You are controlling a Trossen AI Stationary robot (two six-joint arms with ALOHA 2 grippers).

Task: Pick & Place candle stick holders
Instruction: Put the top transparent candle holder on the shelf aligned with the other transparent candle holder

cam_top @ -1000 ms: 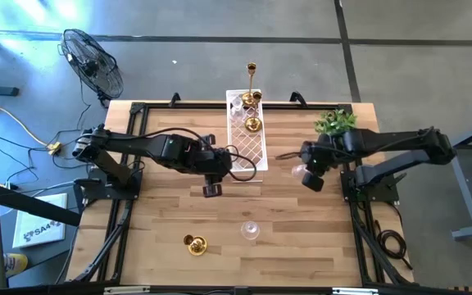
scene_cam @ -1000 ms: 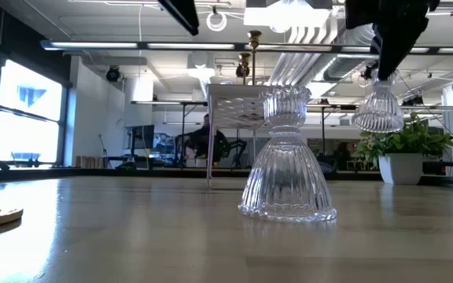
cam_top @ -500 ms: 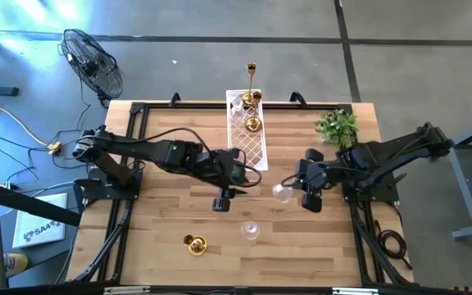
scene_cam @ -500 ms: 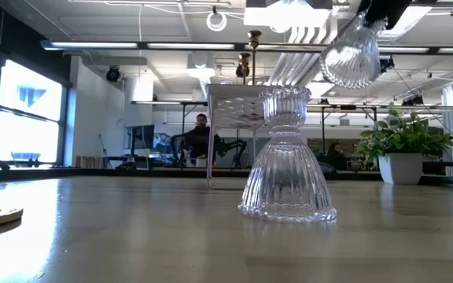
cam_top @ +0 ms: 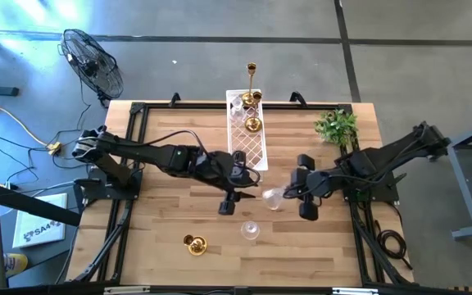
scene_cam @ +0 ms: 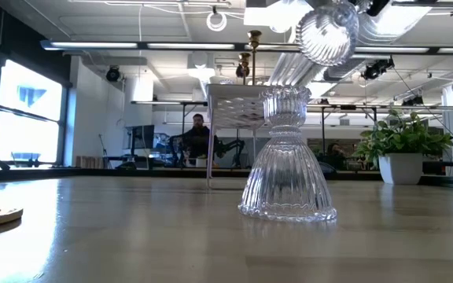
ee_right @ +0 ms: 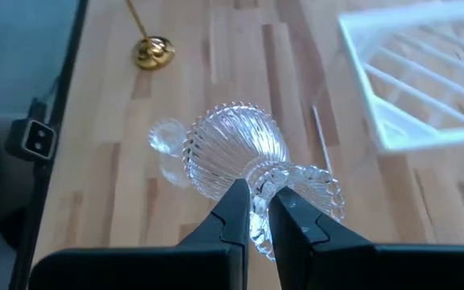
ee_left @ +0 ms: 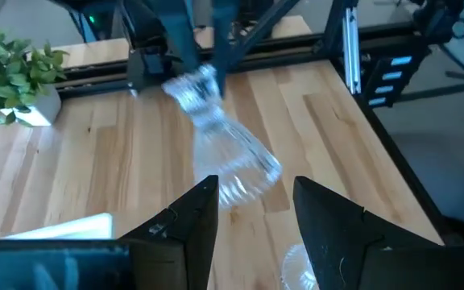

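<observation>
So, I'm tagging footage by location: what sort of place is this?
Probably a robotics lab or open workshop: a wooden table in a black frame on bare concrete, exposed ceiling pipes, and a person at a desk farther back.

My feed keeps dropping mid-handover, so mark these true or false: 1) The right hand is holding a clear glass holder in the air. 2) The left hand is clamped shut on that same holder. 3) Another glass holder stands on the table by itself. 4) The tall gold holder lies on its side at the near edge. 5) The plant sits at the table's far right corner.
1) True: the right hand is shut on the glass holder, lifted off the table.
2) False: the left hand is open, just short of it.
3) True: the second glass holder stands alone.
4) False: the tall gold holder stands upright at the far end of the white tray.
5) True: the plant is there.
</observation>
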